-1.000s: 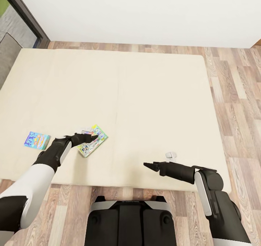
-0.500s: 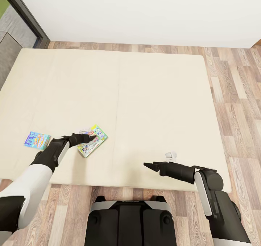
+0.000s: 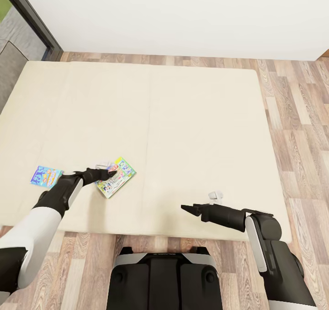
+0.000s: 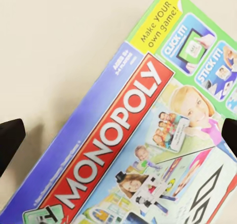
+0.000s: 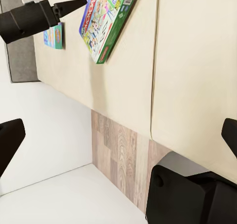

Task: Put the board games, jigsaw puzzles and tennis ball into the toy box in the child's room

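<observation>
Two board games lie flat on the beige mattress of the bed (image 3: pixel 183 118), both toward its near left part in the head view. The Monopoly box (image 3: pixel 118 176), multicoloured and green with a red title band, lies at an angle. The left gripper (image 3: pixel 109 173) hangs over that box's left end, its dark fingertips above the printed lid. In the left wrist view the Monopoly box (image 4: pixel 143 145) lies between the two fingertips (image 4: pixel 11 142), which stand far apart at the picture's opposite edges, so the gripper is spread wide with nothing held. Whether the tips touch the lid cannot be told.

The narrower blue box (image 3: pixel 46 176) lies just beyond the left forearm, well to the left of the Monopoly box and apart from it.

The right gripper (image 3: pixel 186 208) hovers above the mattress near its front edge, well apart from both boxes, pointing left toward them. In the right wrist view its fingertips (image 5: pixel 10 140) are likewise far apart, open and empty, and that view looks across the bed at the Monopoly box (image 5: pixel 106 21), the blue box (image 5: pixel 54 36) and the left gripper (image 5: pixel 79 5).

The wood-plank floor (image 3: pixel 297 118) borders the bed at the right.
</observation>
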### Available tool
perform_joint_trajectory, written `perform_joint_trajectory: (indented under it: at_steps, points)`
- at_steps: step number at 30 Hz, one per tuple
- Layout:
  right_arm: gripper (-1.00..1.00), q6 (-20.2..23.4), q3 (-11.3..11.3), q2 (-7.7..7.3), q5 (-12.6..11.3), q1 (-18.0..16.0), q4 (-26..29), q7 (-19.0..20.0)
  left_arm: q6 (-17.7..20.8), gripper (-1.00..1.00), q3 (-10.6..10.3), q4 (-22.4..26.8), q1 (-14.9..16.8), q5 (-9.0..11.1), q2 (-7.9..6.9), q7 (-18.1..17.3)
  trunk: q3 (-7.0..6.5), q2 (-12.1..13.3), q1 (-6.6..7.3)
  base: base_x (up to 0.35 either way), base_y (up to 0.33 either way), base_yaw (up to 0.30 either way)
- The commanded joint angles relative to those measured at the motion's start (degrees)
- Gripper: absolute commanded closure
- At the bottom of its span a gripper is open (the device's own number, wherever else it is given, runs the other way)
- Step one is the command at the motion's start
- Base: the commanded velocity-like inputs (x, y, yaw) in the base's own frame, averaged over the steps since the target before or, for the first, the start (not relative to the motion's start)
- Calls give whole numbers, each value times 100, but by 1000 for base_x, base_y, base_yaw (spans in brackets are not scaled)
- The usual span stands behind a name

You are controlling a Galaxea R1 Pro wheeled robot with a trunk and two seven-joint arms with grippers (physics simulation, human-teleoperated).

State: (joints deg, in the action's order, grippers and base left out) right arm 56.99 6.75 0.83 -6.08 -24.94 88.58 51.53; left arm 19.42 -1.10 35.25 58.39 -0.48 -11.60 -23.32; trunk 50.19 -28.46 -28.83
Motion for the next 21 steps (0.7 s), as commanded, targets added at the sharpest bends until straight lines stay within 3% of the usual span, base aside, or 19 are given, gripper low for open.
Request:
perform_joint_trajectory:
  at_steps: [1, 15, 21]
  points:
    - [-100, 40, 11, 5, -25, -2, 1, 1, 29, -100, -10, 7, 0, -5, -7, -12, 5, -7, -3, 0, 0, 0]
    - [-100, 40, 17, 5, -25, -2, 1, 10, 8, -100, 21, -213, 5, -9, -70, -11, 5, -7, -3, 0, 0, 0]
    - [-100, 40, 19, 5, -25, -2, 1, 14, -5, -100, 34, -226, 5, 1, -193, -44, 5, -7, -3, 0, 0, 0]
